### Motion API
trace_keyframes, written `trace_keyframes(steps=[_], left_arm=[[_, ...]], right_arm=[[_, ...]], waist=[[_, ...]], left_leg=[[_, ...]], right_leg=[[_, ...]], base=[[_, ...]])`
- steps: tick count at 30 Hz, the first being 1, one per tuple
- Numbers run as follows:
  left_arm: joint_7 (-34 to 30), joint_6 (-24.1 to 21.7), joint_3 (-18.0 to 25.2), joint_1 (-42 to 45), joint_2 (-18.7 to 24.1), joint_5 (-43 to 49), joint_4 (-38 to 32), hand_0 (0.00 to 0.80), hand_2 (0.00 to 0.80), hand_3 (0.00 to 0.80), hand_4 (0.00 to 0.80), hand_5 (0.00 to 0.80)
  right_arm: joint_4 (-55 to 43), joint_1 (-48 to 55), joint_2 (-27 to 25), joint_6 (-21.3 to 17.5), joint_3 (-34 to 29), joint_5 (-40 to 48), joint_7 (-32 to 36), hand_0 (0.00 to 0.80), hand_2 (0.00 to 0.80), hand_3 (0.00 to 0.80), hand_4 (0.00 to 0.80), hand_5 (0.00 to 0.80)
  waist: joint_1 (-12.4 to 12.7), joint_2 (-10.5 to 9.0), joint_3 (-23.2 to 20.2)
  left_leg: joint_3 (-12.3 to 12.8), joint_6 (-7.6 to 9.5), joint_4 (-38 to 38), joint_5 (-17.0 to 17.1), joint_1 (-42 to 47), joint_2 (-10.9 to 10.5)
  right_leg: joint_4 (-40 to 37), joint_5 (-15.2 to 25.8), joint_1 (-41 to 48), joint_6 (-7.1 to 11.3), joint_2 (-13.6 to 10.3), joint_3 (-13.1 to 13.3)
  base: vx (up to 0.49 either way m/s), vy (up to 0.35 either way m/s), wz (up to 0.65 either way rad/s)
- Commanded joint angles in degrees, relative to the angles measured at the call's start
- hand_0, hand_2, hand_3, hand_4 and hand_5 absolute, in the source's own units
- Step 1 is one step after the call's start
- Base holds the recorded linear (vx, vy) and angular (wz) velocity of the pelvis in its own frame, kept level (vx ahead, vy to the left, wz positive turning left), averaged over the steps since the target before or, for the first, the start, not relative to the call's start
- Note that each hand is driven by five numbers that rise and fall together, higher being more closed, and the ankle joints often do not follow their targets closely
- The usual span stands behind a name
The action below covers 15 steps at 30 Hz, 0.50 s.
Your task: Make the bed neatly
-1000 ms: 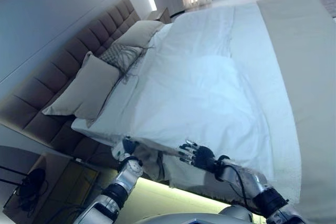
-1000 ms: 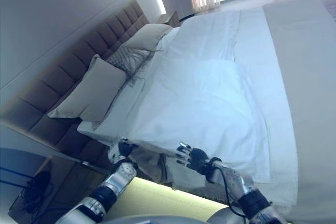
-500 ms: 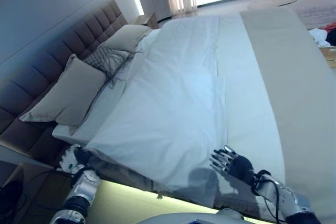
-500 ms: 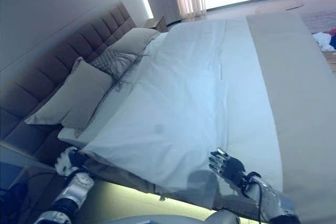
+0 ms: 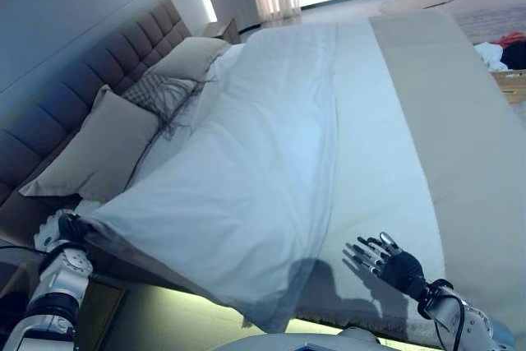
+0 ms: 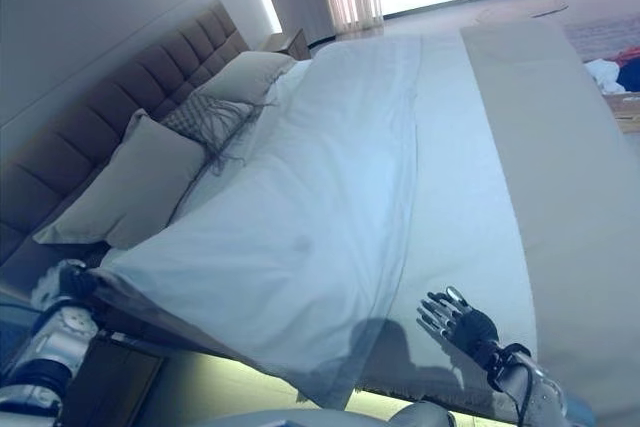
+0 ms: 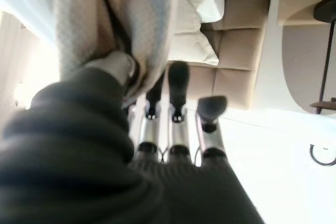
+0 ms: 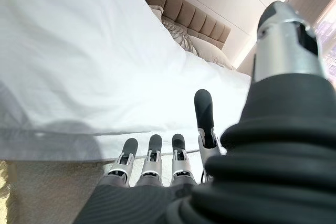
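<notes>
While the bed is only partly made, both hands work at its near side edge.

Left hand: the left hand (image 5: 64,229) sits at the near corner of the bed toward the headboard; in its wrist view thumb and fingers (image 7: 177,85) pinch a fold of pale cloth, so it is closed on the duvet, probably to pull that corner out taut.

Right hand: the right hand (image 5: 393,262) is spread wide with straight fingers, holding nothing, low over the mattress surface farther toward the foot of the bed; whether it touches is unclear. It looks placed to smooth or steady the bedding.

Duvet: the white duvet (image 5: 246,178) lies on the bed, running from the headboard end toward the near edge, its lower corner draped over the side between the two hands.

Bed runner: a beige bed runner (image 5: 444,113) crosses the foot end of the bed, flat.

Pillows: a large beige pillow (image 5: 90,150), a patterned cushion (image 5: 160,92) and another pillow (image 5: 189,57) lean along the bed's headboard (image 5: 90,63), tufted and brown.

Judgement: the duvet sits askew on the bed, so squaring it remains.
</notes>
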Motion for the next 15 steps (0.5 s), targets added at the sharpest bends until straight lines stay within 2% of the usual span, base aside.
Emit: trace_keyframes(steps=[1,4,6,11,12,14,15], left_arm=[[3.76,3.53,13.66,-3.86,16.44,-0.61,2.37,0.800,0.800,0.800,0.800,0.800],[3.30,3.35,13.91,-5.11,17.84,-2.29,3.55,0.800,0.800,0.800,0.800,0.800],[2.51,3.26,13.31,-5.91,18.28,-1.85,4.45,0.800,0.800,0.800,0.800,0.800],[2.77,3.99,11.57,-6.24,16.32,-0.77,4.70,0.800,0.800,0.800,0.800,0.800],[3.25,4.20,11.82,-5.90,15.80,-1.33,4.43,0.800,0.800,0.800,0.800,0.800],[3.49,4.06,12.54,-5.28,15.20,-1.23,4.75,0.800,0.800,0.800,0.800,0.800],[3.39,3.96,12.95,-4.68,14.69,-0.48,4.86,0.195,0.195,0.195,0.195,0.195]], right_arm=[[-4.45,-0.94,3.32,-0.34,-2.20,2.34,0.58,0.000,0.000,0.000,0.000,0.000],[-4.92,-1.10,3.32,0.27,-2.15,2.21,0.65,0.000,0.000,0.000,0.000,0.000],[-5.08,-1.13,3.54,0.66,-2.03,1.79,0.85,0.000,0.000,0.000,0.000,0.000],[-5.41,-1.75,3.99,1.09,-1.98,1.79,0.11,0.000,0.000,0.000,0.000,0.000],[-5.52,-1.87,3.99,1.13,-1.97,1.77,0.12,0.000,0.000,0.000,0.000,0.000],[-5.59,-2.06,3.91,1.34,-1.78,1.88,-0.10,0.000,0.000,0.000,0.000,0.000],[-5.67,-2.06,4.09,1.33,-1.78,1.82,-0.23,0.000,0.000,0.000,0.000,0.000]], waist=[[0.89,-2.04,-0.64],[0.45,-1.36,-0.65],[0.26,-1.02,-0.62],[0.33,-1.02,-0.55],[0.27,-0.98,-0.43],[0.31,-1.03,-0.53],[0.39,-1.10,-0.63]], left_leg=[[-0.65,0.57,-4.99,0.07,-2.37,-4.14],[-0.48,0.98,-4.99,-0.34,-2.37,-4.95],[-1.25,0.73,-4.99,-1.36,-1.84,-5.30],[-1.95,1.25,-4.99,-1.72,-1.96,-5.98],[-1.29,1.78,-4.99,-0.89,-2.51,-6.07],[-1.32,1.75,-4.99,-1.01,-2.46,-5.98],[-1.38,1.78,-4.99,-1.05,-2.54,-5.92]], right_leg=[[-20.60,28.25,7.13,6.87,-4.82,-0.74],[-20.09,28.53,6.39,6.92,-4.91,0.20],[-19.28,27.51,6.33,7.03,-4.83,1.43],[-18.38,27.61,5.72,7.03,-4.62,1.85],[-18.46,28.48,5.23,7.03,-4.65,1.25],[-18.59,27.88,5.31,6.99,-4.24,1.26],[-18.86,27.65,5.33,6.94,-3.94,1.25]], base=[[-0.014,0.091,-0.04],[-0.003,0.087,-0.03],[0.022,0.050,0.06],[-0.038,0.010,0.03],[-0.078,-0.004,0.01],[-0.042,-0.019,0.01],[-0.016,-0.039,-0.01]])
